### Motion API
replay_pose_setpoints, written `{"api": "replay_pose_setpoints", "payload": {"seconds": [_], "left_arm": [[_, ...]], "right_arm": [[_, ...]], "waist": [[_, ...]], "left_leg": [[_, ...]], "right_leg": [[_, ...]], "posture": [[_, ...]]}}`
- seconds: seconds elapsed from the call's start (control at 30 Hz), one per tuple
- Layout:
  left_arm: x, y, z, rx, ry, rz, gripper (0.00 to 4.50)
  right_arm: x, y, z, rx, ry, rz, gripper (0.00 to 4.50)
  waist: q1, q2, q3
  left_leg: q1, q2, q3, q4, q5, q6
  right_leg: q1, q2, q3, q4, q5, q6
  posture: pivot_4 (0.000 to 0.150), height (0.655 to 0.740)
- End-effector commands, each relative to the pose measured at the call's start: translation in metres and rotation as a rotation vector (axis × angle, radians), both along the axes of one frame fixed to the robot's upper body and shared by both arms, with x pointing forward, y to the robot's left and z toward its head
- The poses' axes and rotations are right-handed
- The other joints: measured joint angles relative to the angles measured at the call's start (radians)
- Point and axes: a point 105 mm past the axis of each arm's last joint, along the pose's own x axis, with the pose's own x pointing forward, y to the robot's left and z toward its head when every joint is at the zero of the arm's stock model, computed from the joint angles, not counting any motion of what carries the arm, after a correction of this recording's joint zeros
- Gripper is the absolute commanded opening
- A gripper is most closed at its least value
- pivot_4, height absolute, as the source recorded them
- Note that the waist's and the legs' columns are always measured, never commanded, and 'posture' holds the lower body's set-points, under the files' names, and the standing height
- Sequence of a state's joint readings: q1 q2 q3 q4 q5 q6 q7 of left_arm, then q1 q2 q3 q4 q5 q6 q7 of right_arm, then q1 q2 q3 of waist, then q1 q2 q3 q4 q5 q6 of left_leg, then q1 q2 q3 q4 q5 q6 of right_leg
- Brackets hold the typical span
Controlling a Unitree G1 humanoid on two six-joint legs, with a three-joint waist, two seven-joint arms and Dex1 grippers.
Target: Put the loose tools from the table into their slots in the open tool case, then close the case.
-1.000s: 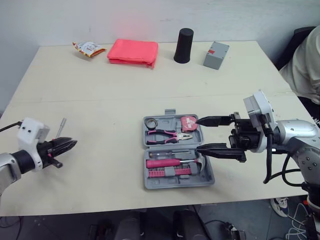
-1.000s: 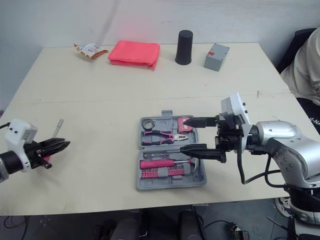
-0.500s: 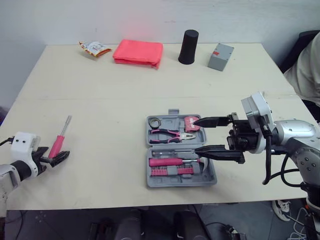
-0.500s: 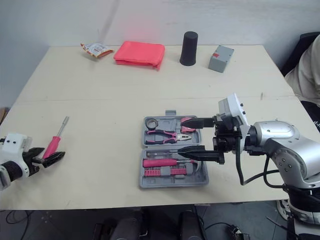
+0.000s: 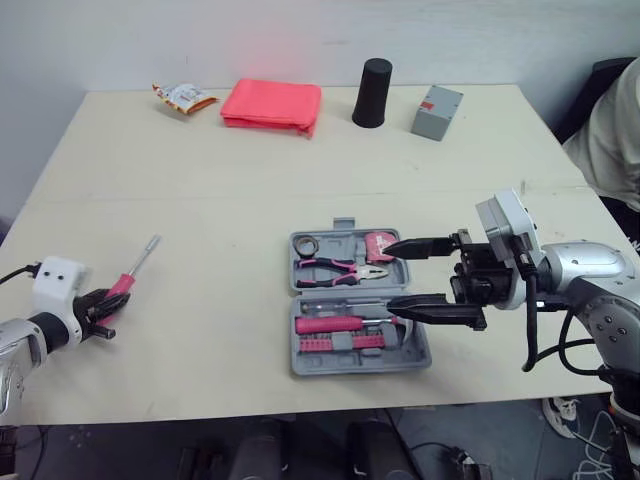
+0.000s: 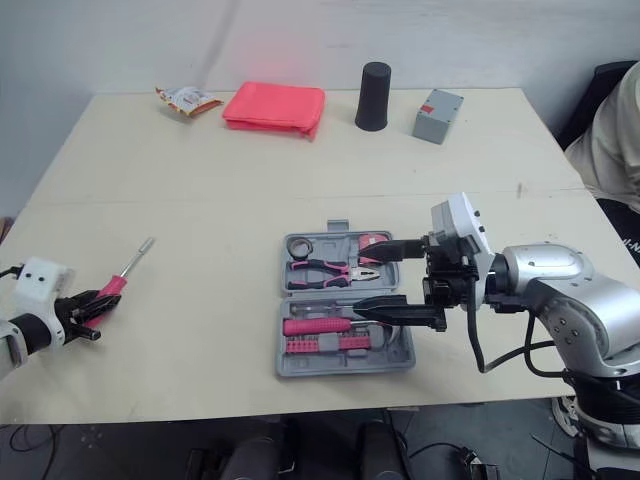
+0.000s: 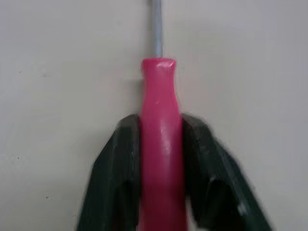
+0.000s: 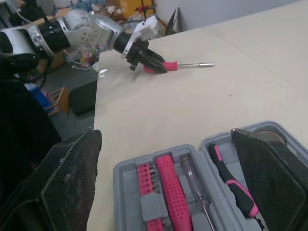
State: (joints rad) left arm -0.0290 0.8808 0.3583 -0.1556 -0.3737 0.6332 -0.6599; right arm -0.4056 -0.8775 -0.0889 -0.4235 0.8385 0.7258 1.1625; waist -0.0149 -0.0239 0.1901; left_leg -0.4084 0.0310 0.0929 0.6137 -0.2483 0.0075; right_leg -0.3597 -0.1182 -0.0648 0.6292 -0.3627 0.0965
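A pink-handled screwdriver (image 5: 124, 283) lies near the table's left front, its steel shaft (image 5: 147, 251) pointing away from me. My left gripper (image 5: 104, 300) is shut on the handle (image 7: 160, 144), with a black finger (image 7: 115, 178) pressed against each side. The grey tool case (image 5: 300, 362) lies open at centre front. It holds pliers (image 5: 335, 270), a tape measure (image 5: 378, 245), a pink-handled tool (image 5: 335, 325) and a row of bits (image 5: 325, 345). My right gripper (image 5: 392, 274) hovers wide open over the case's right side, holding nothing.
Along the far edge sit a snack packet (image 5: 178, 96), a folded pink cloth (image 5: 270, 103), a black cup (image 5: 372, 92) and a grey box (image 5: 434, 110). A person (image 5: 615, 140) is at the right edge of the table.
My left gripper drew back, opened beside the screwdriver handle, then moved in and shut on it. The right gripper stayed open over the case. The camera shifted slightly.
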Motion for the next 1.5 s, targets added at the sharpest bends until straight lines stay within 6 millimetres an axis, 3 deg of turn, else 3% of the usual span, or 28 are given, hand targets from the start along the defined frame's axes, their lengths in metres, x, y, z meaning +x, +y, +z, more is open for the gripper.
{"api": "replay_pose_setpoints", "payload": {"seconds": [0.03,0.13,0.2,0.5,0.6,0.8,1.27,1.47,1.5], "left_arm": [[-0.005,-0.072,0.033,0.030,-0.068,-0.320,0.54],[-0.020,-0.133,0.038,0.043,-0.011,-0.586,0.54],[-0.028,-0.164,0.036,0.041,0.057,-0.692,0.54],[-0.060,-0.240,0.001,0.101,0.279,-0.960,0.54],[-0.070,-0.249,-0.007,0.126,0.312,-1.005,0.54],[-0.058,-0.253,-0.018,0.204,0.322,-0.966,0.54],[-0.052,-0.256,-0.018,0.191,0.302,-0.970,0.54],[-0.043,-0.260,0.005,0.103,0.228,-0.965,3.17],[-0.042,-0.258,0.006,0.084,0.226,-0.964,3.17]], "right_arm": [[-0.012,0.000,-0.001,-0.064,-0.050,0.055,4.50],[-0.019,-0.010,-0.013,-0.144,-0.022,0.057,4.50],[-0.026,-0.018,-0.019,-0.188,0.019,0.054,4.50],[-0.045,-0.032,-0.030,-0.232,0.124,0.009,4.50],[-0.049,-0.032,-0.034,-0.233,0.141,-0.004,4.50],[-0.051,-0.033,-0.032,-0.208,0.155,-0.043,4.50],[-0.050,-0.030,-0.031,-0.175,0.154,-0.076,4.50],[-0.050,-0.027,-0.031,-0.162,0.157,-0.079,4.50],[-0.049,-0.027,-0.031,-0.159,0.155,-0.080,4.50]], "waist": [[0.009,0.000,0.000],[0.011,0.000,0.000],[0.016,0.000,0.000],[0.021,0.000,0.001],[0.026,0.000,0.001],[0.031,0.000,0.001],[0.039,0.000,0.001],[0.040,0.000,0.001],[0.040,0.000,0.001]], "left_leg": [[0.000,0.000,0.000,0.000,-0.001,-0.002],[0.000,0.000,0.002,0.000,0.002,-0.004],[0.000,0.000,0.002,0.000,0.004,0.000],[0.001,0.002,0.002,0.006,0.007,0.001],[0.001,0.002,0.001,0.010,0.006,0.001],[0.001,0.002,0.001,0.012,0.006,0.001],[0.000,0.002,0.000,0.015,0.006,0.002],[0.000,0.001,-0.001,0.016,0.005,0.003],[0.000,0.001,-0.001,0.016,0.005,0.003]], "right_leg": [[0.000,0.000,0.000,-0.001,0.000,0.000],[0.001,0.001,0.001,-0.002,0.001,0.001],[0.001,0.002,0.001,-0.001,0.001,0.001],[0.002,0.008,0.002,0.003,0.001,0.001],[0.004,0.007,0.003,0.003,0.001,0.002],[0.005,0.007,0.002,0.003,0.001,0.002],[0.006,0.006,0.002,0.003,0.001,0.002],[0.007,0.006,0.001,0.003,0.001,0.002],[0.007,0.006,0.001,0.003,0.001,0.002]], "posture": [[0.150,0.7355],[0.150,0.7355],[0.150,0.7355],[0.150,0.7355],[0.150,0.7355],[0.150,0.7355],[0.150,0.7355],[0.150,0.7355],[0.150,0.7355]]}}
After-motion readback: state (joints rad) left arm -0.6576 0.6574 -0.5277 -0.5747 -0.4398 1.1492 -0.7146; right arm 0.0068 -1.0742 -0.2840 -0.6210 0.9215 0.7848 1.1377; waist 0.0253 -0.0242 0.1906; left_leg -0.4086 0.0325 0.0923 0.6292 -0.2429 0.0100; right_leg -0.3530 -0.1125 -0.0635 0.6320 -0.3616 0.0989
